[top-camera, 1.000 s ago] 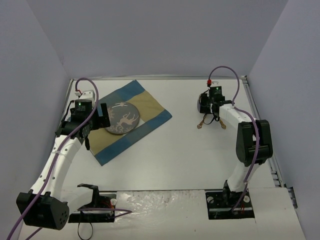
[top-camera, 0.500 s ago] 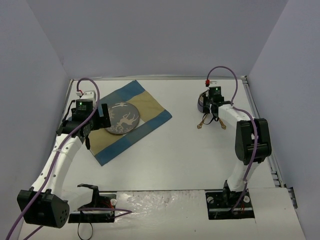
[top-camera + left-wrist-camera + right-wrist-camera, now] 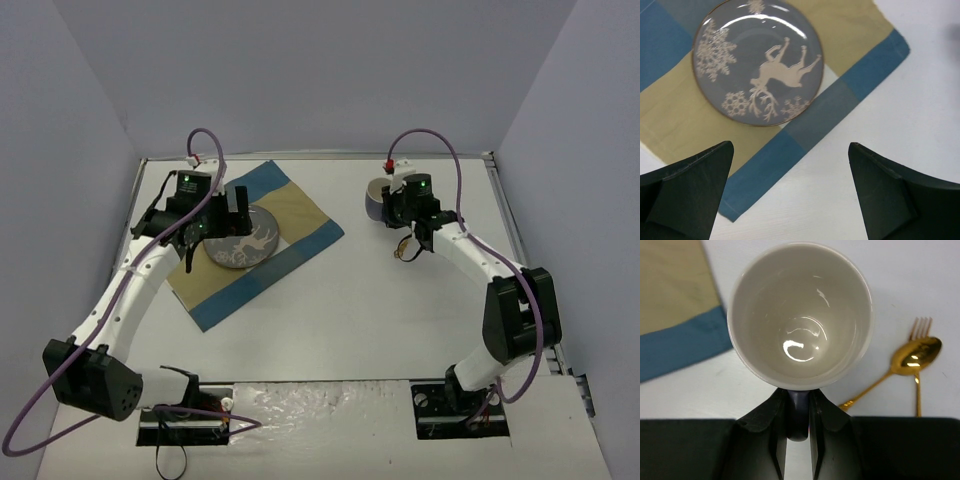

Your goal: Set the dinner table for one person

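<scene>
The white dinner table (image 3: 350, 310) carries a blue-and-tan placemat (image 3: 262, 240) at the left. On the mat lies a grey plate (image 3: 247, 238) with a white reindeer and snowflakes (image 3: 757, 62). My left gripper (image 3: 236, 208) hangs open over the plate's near-left side, its fingers (image 3: 690, 190) wide apart above the mat's blue edge and bare table. My right gripper (image 3: 799, 399) is shut on the dark handle of a mug (image 3: 800, 315) that is white inside, right of the mat (image 3: 377, 204). A gold spoon (image 3: 912, 357) and fork (image 3: 918, 390) lie just right of the mug.
The gold cutlery (image 3: 408, 247) lies under the right forearm. Grey walls close in the table at the back and both sides. The placemat's blue corner (image 3: 675, 347) lies close to the mug's left. Both arm bases stand at the near edge.
My right gripper has closed on the mug's handle and carried the mug left, towards the placemat. My left arm has swung up and right over the plate, still open.
</scene>
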Available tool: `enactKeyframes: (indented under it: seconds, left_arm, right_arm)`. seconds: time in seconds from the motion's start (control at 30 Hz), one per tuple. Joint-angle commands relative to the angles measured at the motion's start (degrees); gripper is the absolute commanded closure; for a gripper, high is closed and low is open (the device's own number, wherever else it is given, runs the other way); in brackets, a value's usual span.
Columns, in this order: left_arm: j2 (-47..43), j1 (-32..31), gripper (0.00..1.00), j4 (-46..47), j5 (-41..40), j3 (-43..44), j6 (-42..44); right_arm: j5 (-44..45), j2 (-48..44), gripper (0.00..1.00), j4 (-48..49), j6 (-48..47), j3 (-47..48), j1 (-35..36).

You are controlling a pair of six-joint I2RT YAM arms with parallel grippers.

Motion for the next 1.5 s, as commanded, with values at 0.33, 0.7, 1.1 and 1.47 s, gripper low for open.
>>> enactKeyframes:
  seconds: [0.33, 0.7, 1.1, 1.47]
  left_arm:
    - [9.1, -9.7, 0.07, 1.5, 6.2, 15.5, -5.8]
    - [12.2, -13.3, 0.25, 2.6, 6.4, 18.5, -7.5]
    - [16.7, -15.6, 0.45, -0.2, -1.1, 20.2, -9.4]
    - [18.4, -15.6, 0.6, 0.3, -1.7, 19.6, -9.8]
  right_arm:
    - [-13.9, -12.1, 1.0, 9.0, -5.4, 1.2, 16.0]
    - [-11.1, -8.7, 1.0, 6.5, -8.1, 3.4, 23.9]
    - [-7.7, -6.5, 1.0, 6.4, -9.0, 5.3, 27.4]
    - [-7.9, -6.6, 1.0, 6.5, -9.1, 4.9, 27.6]
